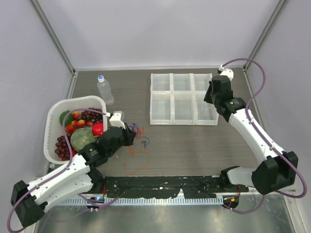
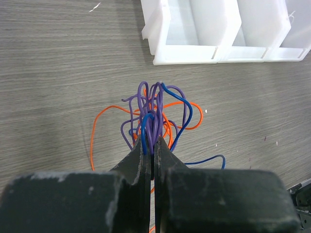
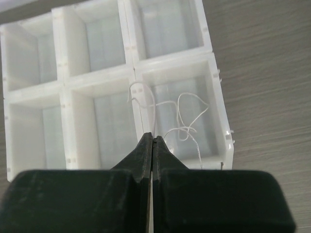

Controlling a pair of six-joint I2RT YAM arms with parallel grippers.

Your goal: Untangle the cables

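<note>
Grey wood-grain surface (image 1: 194, 145) fills the middle of my overhead view. On it sit a white six-compartment organiser tray (image 1: 172, 92) at the far right, a white basket (image 1: 77, 100) of fruit at the left, and a clear water bottle (image 1: 105, 91) just beyond the basket. My left tool (image 2: 152, 141) is well above the surface, just beside the basket. It is pressed together on the tangle of cables (image 2: 155, 109), and purple (image 2: 141, 92), blue (image 2: 187, 109) and orange (image 2: 92, 141) strands are all caught in the same pinch. The loops stand straight ahead of the tips and fan away from them toward the tray, so the bundle's long axis runs along the tool's own line. Slack orange and blue tails trail off onto the surface on both sides. My right tool (image 3: 153, 138) is well apart from that knot, hovering over a corner compartment at the tray's right end. Its jaws are closed, and one strand of the white cable (image 3: 187, 119) runs up into the tips, so I judge it pinched there. The rest of the white cable curls inside the compartment. My left arm is plainly the nearer one to the tangle. Any pulling apart will need my right arm brought across, to take a loop on the far side of my left tips.
</note>
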